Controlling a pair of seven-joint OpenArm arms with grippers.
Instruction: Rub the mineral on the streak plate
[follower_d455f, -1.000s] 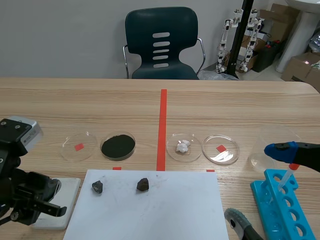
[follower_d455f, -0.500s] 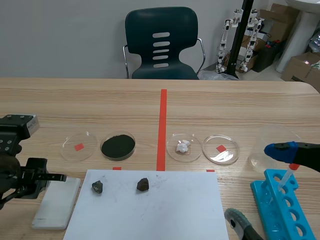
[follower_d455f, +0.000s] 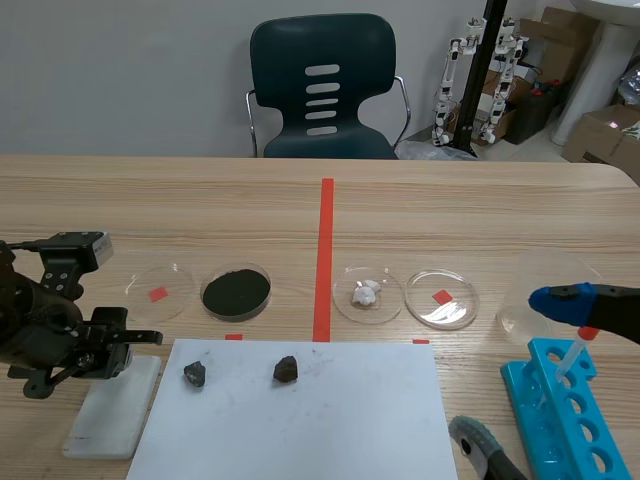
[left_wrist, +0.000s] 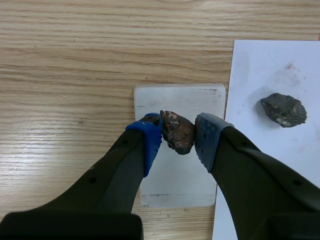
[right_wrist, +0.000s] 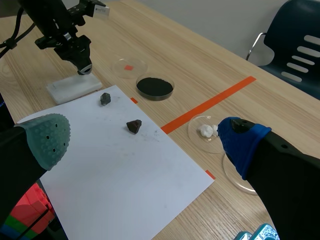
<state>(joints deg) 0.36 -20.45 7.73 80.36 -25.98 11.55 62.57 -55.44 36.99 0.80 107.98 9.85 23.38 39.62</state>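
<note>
Scene view looks across table (follower_d455f: 450, 200); left wrist close over streak plate (left_wrist: 175, 185); right wrist wide, shares plate.

You read: mineral (left_wrist: 177, 132) – rough, dull stone | plate (left_wrist: 175, 175) – smooth, matt white | table (left_wrist: 65, 75) – grained wood | sheet (left_wrist: 270, 70) – matt paper

Left end effector (left_wrist: 178, 137) clamped, right one (right_wrist: 144, 142) splayed
</note>
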